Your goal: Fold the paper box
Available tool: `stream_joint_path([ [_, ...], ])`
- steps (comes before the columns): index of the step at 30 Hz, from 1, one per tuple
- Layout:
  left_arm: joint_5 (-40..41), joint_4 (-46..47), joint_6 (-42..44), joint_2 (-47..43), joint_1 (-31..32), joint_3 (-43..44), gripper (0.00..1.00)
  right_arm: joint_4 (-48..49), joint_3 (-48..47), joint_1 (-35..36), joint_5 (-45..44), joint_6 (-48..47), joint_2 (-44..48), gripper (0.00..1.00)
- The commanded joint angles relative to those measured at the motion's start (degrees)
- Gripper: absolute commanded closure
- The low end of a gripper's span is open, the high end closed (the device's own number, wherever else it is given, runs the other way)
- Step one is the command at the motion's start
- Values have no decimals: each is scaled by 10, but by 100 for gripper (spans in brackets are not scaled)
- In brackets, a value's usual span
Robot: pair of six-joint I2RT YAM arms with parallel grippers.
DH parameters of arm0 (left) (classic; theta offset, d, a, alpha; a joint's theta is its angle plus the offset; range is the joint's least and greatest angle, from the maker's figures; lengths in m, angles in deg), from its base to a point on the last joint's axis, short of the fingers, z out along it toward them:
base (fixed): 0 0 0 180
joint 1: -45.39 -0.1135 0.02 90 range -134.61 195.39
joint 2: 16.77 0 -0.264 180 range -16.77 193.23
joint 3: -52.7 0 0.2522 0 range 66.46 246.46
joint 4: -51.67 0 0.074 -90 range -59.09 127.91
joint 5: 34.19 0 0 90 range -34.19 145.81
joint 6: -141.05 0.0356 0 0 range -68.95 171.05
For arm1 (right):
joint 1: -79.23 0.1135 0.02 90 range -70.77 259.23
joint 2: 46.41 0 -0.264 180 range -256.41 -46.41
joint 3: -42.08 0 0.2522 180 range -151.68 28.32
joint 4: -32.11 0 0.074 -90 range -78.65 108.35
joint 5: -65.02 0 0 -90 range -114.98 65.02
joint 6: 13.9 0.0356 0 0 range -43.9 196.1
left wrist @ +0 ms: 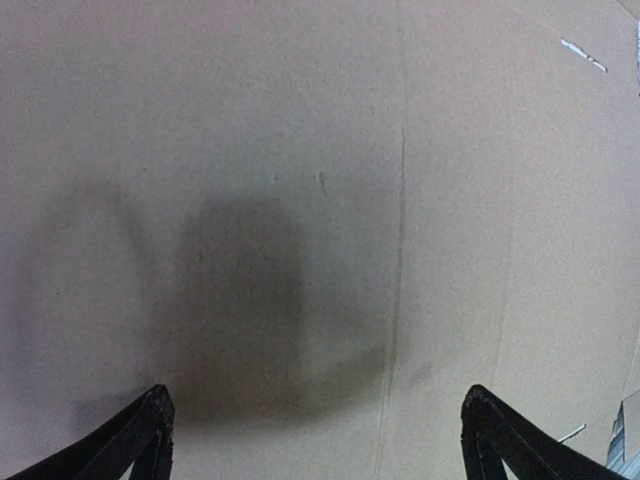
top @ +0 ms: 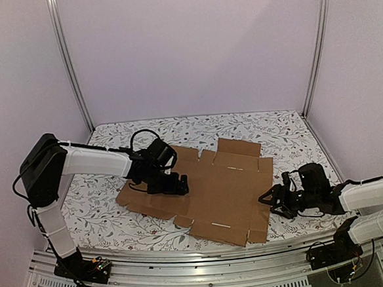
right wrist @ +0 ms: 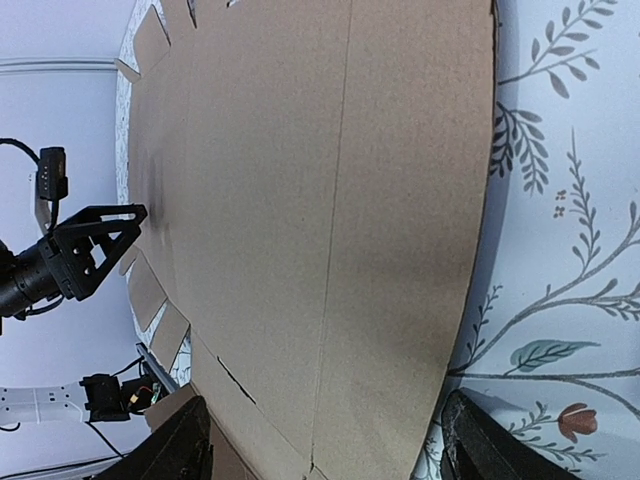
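Cropped by most edges of the left wrist view: paper box (left wrist: 330, 150). From above, partly hidden under left gripper (top: 180, 184)

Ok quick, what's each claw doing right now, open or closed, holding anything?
Left claw: open, over the paper box, holding nothing.
Right claw: open, at the paper box's edge, holding nothing.

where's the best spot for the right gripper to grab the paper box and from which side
Grip the paper box by its right edge, coming in low from the right. The sheet lies flat on the table, so only an edge offers something to pinch, and the right gripper sits open just beside that edge.
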Motion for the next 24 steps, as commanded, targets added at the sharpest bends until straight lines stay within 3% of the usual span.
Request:
stream_joint_path([
  [1,1,5,-5,16,12,4,2,41,12,4,3,12,8,23],
  [16,7,5,-7,28,19,-7,2,151,27,12,19,51,-9,23],
  [24,7,2,-7,24,23,-7,2,136,20,26,2,46,-34,30],
])
